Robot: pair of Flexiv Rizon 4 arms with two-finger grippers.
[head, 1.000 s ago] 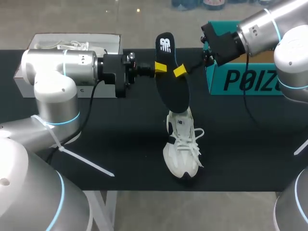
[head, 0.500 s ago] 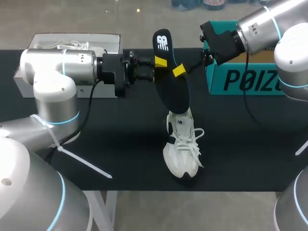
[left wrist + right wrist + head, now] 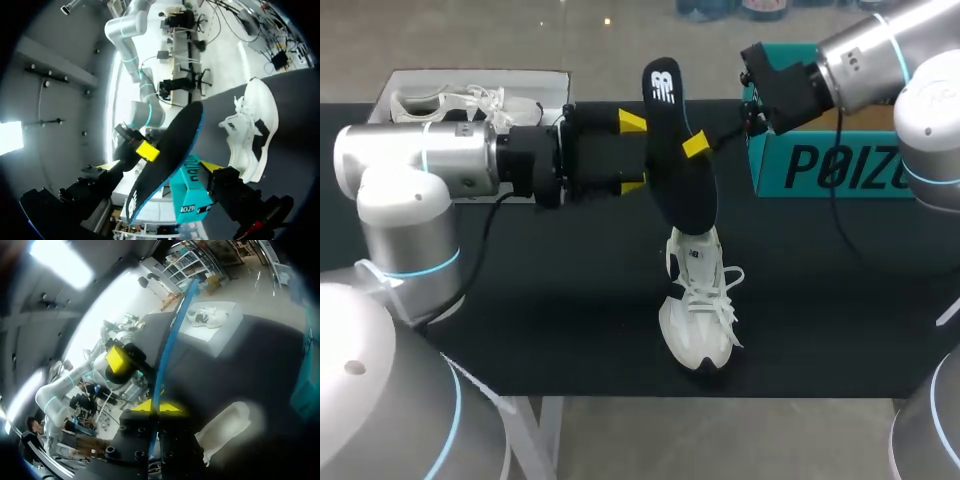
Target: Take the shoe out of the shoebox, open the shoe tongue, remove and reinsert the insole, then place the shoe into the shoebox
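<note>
While the right fingers (image 3: pixel 692 147) clamp the near-upright insole (image 3: pixel 685 200) at mid-frame, the left fingers (image 3: pixel 632 122), apart, seemingly straddle its edge.

The black insole (image 3: pixel 172 145) sat between the left gripper's (image 3: pixel 160 166) spread fingers, pinched by the right gripper (image 3: pixel 151 150). The white shoe (image 3: pixel 252 127) stood beyond on the dark table (image 3: pixel 297 150).
</note>
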